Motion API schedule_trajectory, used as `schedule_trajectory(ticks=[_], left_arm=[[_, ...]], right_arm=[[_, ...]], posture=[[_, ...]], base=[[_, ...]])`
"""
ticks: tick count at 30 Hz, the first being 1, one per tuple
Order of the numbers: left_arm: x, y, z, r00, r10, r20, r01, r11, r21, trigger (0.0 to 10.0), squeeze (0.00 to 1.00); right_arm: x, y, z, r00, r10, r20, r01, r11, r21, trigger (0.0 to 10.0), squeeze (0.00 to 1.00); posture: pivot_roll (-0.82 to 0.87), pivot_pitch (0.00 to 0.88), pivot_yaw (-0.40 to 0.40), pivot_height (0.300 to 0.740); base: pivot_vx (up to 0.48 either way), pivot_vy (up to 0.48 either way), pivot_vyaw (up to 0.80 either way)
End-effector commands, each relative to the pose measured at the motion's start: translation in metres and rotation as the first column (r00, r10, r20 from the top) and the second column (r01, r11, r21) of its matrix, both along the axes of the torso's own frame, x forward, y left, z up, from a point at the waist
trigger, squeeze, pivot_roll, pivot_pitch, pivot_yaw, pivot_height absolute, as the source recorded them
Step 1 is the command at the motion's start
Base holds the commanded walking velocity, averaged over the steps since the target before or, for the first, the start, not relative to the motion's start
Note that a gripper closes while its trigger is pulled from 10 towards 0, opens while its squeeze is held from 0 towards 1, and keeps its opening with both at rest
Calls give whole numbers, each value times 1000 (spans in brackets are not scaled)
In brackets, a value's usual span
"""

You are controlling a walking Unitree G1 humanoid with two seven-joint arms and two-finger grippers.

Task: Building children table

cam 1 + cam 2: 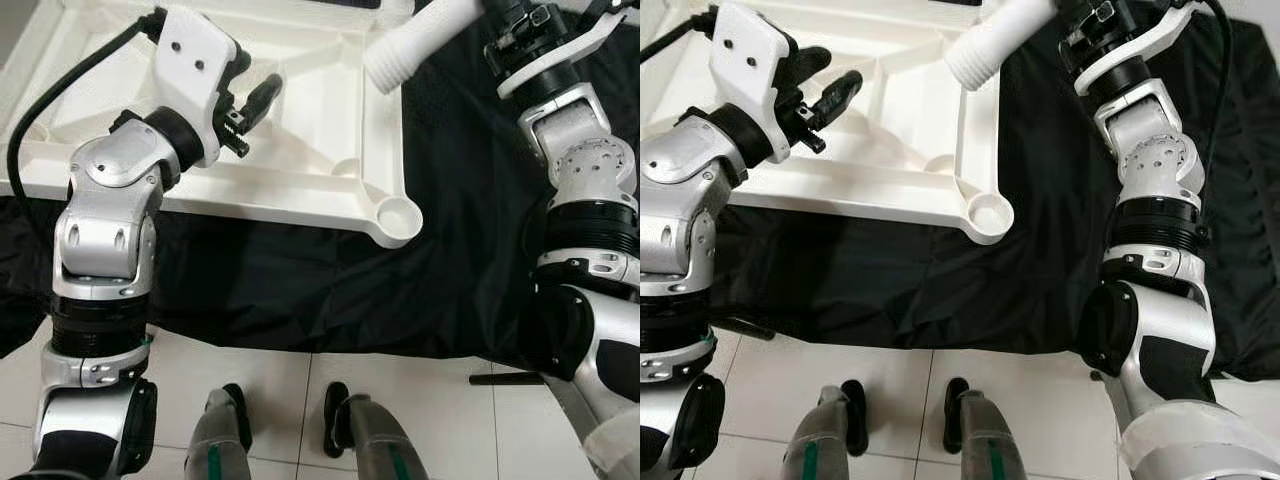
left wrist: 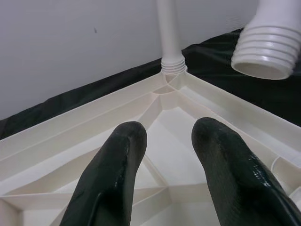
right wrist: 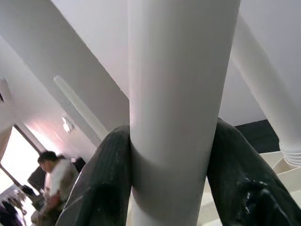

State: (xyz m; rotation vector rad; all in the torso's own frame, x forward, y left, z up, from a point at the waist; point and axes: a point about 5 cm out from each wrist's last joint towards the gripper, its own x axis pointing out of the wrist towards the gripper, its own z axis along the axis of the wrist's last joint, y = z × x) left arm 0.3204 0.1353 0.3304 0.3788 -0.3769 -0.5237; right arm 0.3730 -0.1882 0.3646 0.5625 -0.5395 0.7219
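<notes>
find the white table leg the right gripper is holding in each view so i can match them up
Left eye view: table leg, top centre-right, threaded end pointing down-left over the tabletop's edge.
Right eye view: top centre, same slant.
Left wrist view: its ribbed open end in the top right corner.
Right wrist view: the smooth shaft down the middle, between the right gripper's fingers.
Shared landmark: the upturned white tabletop, with its empty corner socket.

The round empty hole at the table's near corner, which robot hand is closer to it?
Left, though neither is close. The left gripper hovers open over the upturned tabletop, inward from the corner socket. The right gripper is farther back, clamped on a white table leg.
</notes>
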Motion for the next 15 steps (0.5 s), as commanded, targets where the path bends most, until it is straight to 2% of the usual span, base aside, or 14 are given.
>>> schedule_trajectory(ticks=[1, 2, 5, 6, 7, 9, 12, 15], left_arm=[[6, 10, 4, 990, 144, -9, -144, 980, -134, 10000, 0], [7, 9, 6, 994, 110, -25, -113, 979, -169, 10000, 0], [8, 8, 7, 996, 85, -33, -90, 978, -189, 10000, 0], [8, 6, 9, 998, 46, -43, -54, 975, -215, 10000, 0], [8, 6, 9, 998, 46, -43, -54, 975, -215, 10000, 0], [7, 0, 12, 998, -37, -50, 24, 972, -233, 10000, 0], [6, -2, 13, 996, -72, -53, 58, 969, -241, 10000, 0], [2, -10, 18, 984, -170, -49, 152, 956, -249, 10000, 0]], right_arm=[[-5, -4, 6, 999, -29, 17, 29, 998, -49, 10000, 0], [-7, -6, 8, 999, -42, 22, 44, 996, -81, 10000, 0], [-9, -7, 9, 998, -54, 25, 56, 993, -104, 10000, 0], [-10, -8, 9, 998, -57, 25, 60, 990, -127, 10000, 0], [-10, -8, 9, 998, -57, 25, 60, 990, -127, 10000, 0], [-12, -8, 6, 998, -47, 33, 53, 981, -189, 10000, 0], [-12, -7, 5, 999, -41, 35, 47, 977, -210, 10000, 0], [-12, 4, -13, 1000, 4, 7, -1, 947, -322, 10000, 0]], posture=[[80, 121, -106, 740], [79, 118, -113, 740], [79, 118, -114, 740], [79, 112, -123, 740], [79, 112, -123, 740], [82, 104, -126, 740], [82, 104, -126, 740], [85, 91, -126, 740]], base=[[0, 0, 0], [0, 0, 0], [0, 0, 0], [0, 0, 0], [0, 0, 0], [0, 0, 0], [0, 0, 0], [0, 0, 0]])
